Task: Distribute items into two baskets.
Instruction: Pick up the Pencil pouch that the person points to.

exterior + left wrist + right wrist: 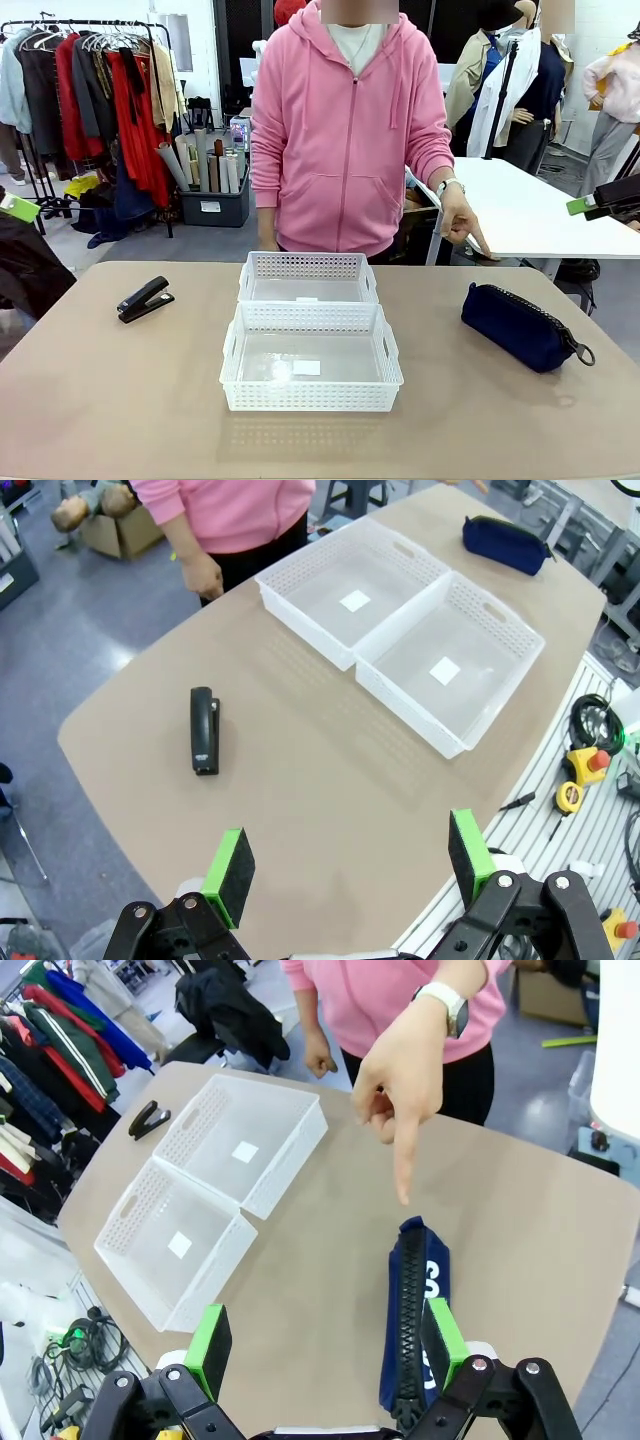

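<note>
Fingers of the left gripper (348, 865) and right gripper (325, 1342) were found spread apart, empty. A stapler (145, 298) was noted left and a pouch (522, 325) right of two empty baskets (310, 398) set mid-surface (120, 400), presumably one item per arm. The pouch was indicated by a person's hand (400, 1070).

black stapler (145, 298), navy pouch (520, 326), white lattice baskets (310, 397), tan table (110, 400)

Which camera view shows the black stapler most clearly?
The left wrist view: the stapler lies alone, seen from above, whole length visible. The front view shows it side-on, left of the baskets. The right wrist view shows it small and far.
</note>
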Robot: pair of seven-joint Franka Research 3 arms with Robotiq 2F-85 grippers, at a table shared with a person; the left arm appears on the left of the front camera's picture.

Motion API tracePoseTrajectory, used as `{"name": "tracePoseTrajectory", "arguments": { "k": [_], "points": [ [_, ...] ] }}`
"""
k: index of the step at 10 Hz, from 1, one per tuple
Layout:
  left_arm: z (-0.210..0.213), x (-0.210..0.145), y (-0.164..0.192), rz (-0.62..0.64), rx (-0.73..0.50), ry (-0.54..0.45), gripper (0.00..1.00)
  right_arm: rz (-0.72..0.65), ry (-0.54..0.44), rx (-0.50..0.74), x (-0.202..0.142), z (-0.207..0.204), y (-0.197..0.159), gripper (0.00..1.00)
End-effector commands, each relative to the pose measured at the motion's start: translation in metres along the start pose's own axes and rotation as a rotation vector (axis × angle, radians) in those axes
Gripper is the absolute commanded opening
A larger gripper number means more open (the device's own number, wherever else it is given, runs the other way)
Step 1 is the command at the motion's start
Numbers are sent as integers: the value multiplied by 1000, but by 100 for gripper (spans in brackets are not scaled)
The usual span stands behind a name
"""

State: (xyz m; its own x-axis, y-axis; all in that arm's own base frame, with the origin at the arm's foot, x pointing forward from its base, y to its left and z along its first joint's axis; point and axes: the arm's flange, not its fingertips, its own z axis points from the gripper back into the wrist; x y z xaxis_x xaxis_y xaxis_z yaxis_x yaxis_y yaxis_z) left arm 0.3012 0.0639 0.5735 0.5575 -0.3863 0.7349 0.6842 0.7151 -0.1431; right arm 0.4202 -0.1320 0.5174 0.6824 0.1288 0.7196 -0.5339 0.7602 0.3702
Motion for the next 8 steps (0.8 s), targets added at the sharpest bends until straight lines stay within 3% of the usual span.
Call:
{"name": "tracePoseTrajectory", "arguments": {
  "k": [1,8],
  "points": [
    [0,1,0,-1,-2,-9,100,4,-8,3,1,0,0,100],
    [0,1,0,-1,-2,-9,100,4,-8,3,1,0,0,100]
  ]
}}
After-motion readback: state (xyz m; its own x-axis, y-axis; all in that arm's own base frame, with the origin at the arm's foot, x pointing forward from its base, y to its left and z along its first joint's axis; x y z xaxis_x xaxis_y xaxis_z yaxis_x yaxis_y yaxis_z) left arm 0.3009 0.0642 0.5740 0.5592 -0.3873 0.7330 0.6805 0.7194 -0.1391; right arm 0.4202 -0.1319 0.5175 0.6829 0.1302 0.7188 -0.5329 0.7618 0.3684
